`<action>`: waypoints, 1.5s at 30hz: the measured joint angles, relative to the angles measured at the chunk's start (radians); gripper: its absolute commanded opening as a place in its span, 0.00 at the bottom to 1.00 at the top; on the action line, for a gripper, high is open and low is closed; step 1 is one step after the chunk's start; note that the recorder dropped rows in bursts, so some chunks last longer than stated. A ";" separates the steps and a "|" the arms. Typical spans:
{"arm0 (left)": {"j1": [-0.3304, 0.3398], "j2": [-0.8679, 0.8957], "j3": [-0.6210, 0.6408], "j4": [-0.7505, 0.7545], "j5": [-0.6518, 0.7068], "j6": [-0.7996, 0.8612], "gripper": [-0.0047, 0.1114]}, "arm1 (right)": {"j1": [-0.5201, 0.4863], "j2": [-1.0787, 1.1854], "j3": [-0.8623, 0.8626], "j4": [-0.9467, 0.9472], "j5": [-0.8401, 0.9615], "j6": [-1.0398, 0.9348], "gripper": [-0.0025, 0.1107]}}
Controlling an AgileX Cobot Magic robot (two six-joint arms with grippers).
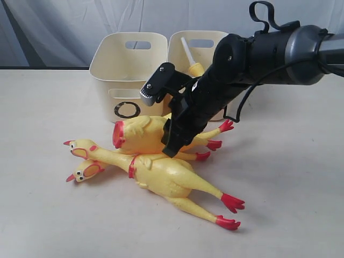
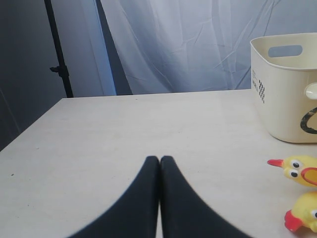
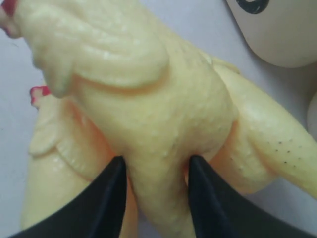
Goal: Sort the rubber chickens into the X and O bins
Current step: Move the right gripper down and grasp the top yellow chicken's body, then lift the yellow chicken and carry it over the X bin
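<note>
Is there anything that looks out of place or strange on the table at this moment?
The rear chicken and the front chicken lie overlapping in front of the O bin, necks seemingly crossed. The right gripper pinches a third chicken on top of the rear one, so all may move.

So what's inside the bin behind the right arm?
A pale rod with a yellow bulge leans up inside the right-hand bin. The right arm and the bin's own front wall cover the rest, so its bottom and mark are unseen.

Staged lab setup, draped white backdrop, black stand, pale tabletop
</note>
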State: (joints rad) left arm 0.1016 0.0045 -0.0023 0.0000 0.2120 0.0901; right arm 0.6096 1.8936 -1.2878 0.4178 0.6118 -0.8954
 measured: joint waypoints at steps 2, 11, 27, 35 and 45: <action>0.000 0.000 0.000 0.000 0.000 0.000 0.04 | 0.000 0.000 0.000 0.000 0.002 0.000 0.01; 0.000 0.000 0.000 0.000 0.000 0.000 0.04 | 0.000 -0.006 0.000 0.000 0.015 0.002 0.01; 0.000 0.000 0.000 0.000 0.000 0.000 0.04 | 0.000 -0.143 0.007 -0.009 0.054 0.002 0.01; 0.000 0.000 0.000 0.000 0.000 0.000 0.04 | 0.000 -0.202 0.007 -0.013 0.016 0.002 0.01; 0.000 0.000 0.000 0.000 0.000 0.000 0.04 | 0.000 -0.259 0.007 -0.012 -0.198 0.008 0.01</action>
State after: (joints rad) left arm 0.1016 0.0045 -0.0023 0.0000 0.2120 0.0901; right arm 0.6096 1.6348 -1.2810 0.4056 0.4143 -0.8879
